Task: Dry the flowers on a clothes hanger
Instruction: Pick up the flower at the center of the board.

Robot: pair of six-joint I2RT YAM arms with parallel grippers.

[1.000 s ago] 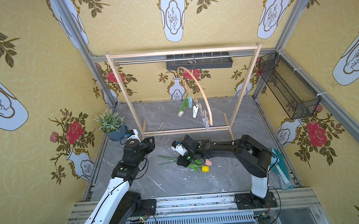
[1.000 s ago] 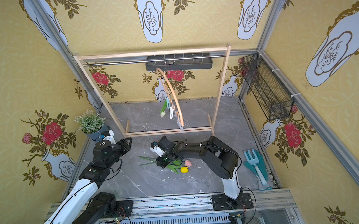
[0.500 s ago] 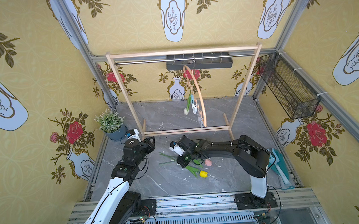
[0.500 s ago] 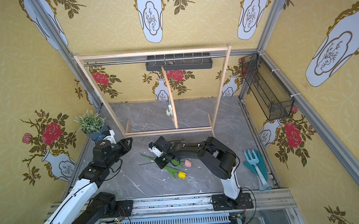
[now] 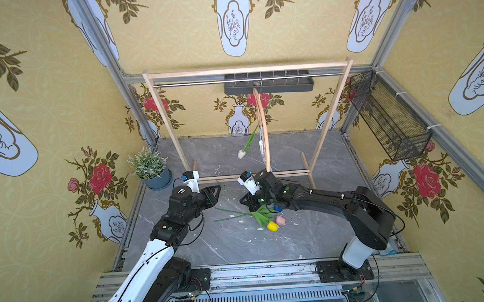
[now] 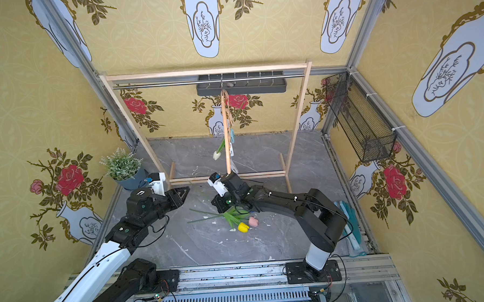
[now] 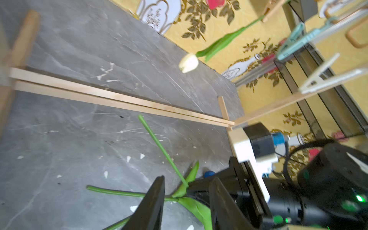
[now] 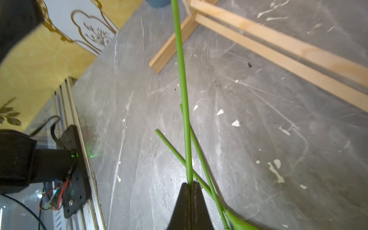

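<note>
The clothes hanger [image 5: 264, 134] [image 6: 224, 130] hangs edge-on from the rack's rail, with pegs [image 7: 292, 39] along it. One white flower [image 5: 241, 154] [image 6: 216, 155] [image 7: 188, 63] dangles head down from a peg. Yellow [image 5: 272, 226] [image 6: 243, 227] and pink [image 5: 280, 219] flowers lie on the floor, their stems crossed. My right gripper [image 5: 245, 202] [image 6: 216, 203] [image 8: 191, 184] is low over them, shut on a green flower stem [image 8: 182, 79] [image 7: 159, 143]; a blue head [image 7: 208, 174] shows beside its jaws. My left gripper [image 5: 215, 191] [image 6: 182, 193] [image 7: 188, 178] hangs open just left of it, holding nothing.
A wooden rack frame [image 5: 245, 71] with floor bars [image 5: 253, 176] stands behind the grippers. A potted plant [image 5: 149, 167] is at the left wall. A wire basket [image 5: 388, 123] hangs on the right wall, and teal tools [image 6: 347, 222] lie at its foot.
My right gripper has shut on the stem and risen a little. The hanger has swung round to edge-on with the white flower. The left arm has moved a little to the right.
</note>
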